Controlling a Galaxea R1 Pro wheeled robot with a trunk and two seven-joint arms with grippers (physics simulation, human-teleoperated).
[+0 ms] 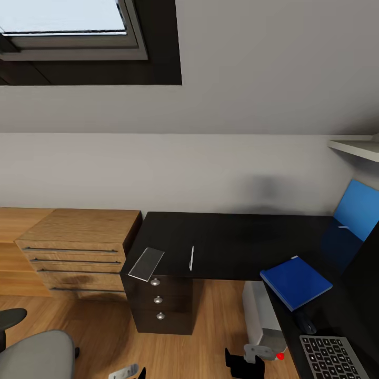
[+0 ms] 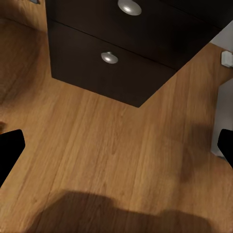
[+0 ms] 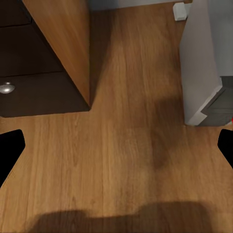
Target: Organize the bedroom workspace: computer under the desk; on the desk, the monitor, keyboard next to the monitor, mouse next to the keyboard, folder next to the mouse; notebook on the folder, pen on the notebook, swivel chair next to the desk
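Observation:
The desk (image 1: 237,237) has a glossy black top and dark drawers (image 1: 158,300) with silver knobs. On its left end lie a pale flat notebook (image 1: 146,263), partly over the front edge, and a thin pen (image 1: 191,258). On the right wing, the blue folder (image 1: 296,281) lies flat, with the dark mouse (image 1: 305,322) and the keyboard (image 1: 331,358) nearer me and the monitor (image 1: 366,284) at the edge. The light-grey computer (image 1: 260,316) (image 3: 204,63) stands under the desk. The grey swivel chair (image 1: 37,355) is at lower left. Both grippers, left (image 2: 116,150) and right (image 3: 116,150), hang open and empty over the floor.
A light wooden chest (image 1: 79,247) with bar handles stands against the desk's left side. A blue back panel (image 1: 358,208) rises at the desk's right rear, under a white shelf (image 1: 358,147). Wooden floor (image 1: 105,326) lies between the chair and the drawers (image 2: 109,58).

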